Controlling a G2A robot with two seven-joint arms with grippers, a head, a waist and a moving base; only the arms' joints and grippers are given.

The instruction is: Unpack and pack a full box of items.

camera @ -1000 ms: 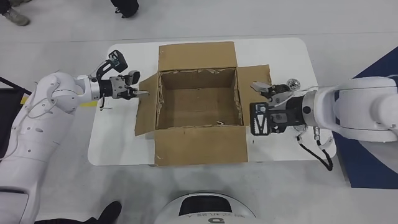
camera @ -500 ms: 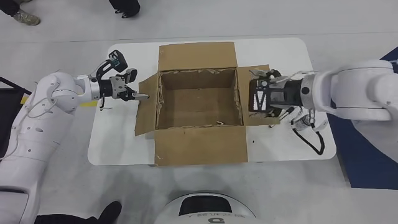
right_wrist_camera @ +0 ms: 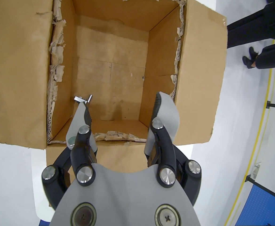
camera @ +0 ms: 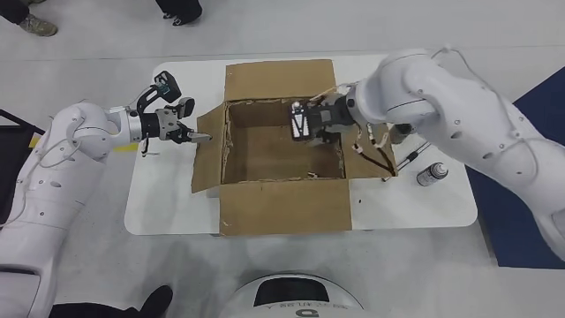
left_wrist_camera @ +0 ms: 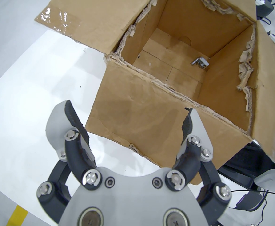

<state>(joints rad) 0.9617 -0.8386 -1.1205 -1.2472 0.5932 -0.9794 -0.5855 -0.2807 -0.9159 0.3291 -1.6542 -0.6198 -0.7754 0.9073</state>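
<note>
Cardboard box (camera: 281, 79) at the middle of the white bench (camera: 159, 208): upright, top open, all four flaps folded outward, inner edges torn and ragged

Inside the box, one small metal part (left_wrist_camera: 200, 62) flat on the cardboard floor, in the corner nearest the robot on the right arm's side

Right hand (camera: 300, 125):
- Positioned over the box opening, on the right arm's side, pointing down into the interior
- Fingers spread wide, nothing gripped between them
- In the right wrist view, one fingertip lines up with the small metal part; contact cannot be determined

Left hand (camera: 201, 135):
- Positioned outside the box, just beside the outer edge of the flap on the left arm's side
- Aimed toward the box, side wall and open interior directly ahead in the left wrist view
- Fingers wide apart, nothing held

On the bench beyond the opposite flap, near the right arm:
- Small canister (camera: 431, 174), apart from the box
- Thin rod-like item (camera: 413, 150) between the canister and the flap
</note>
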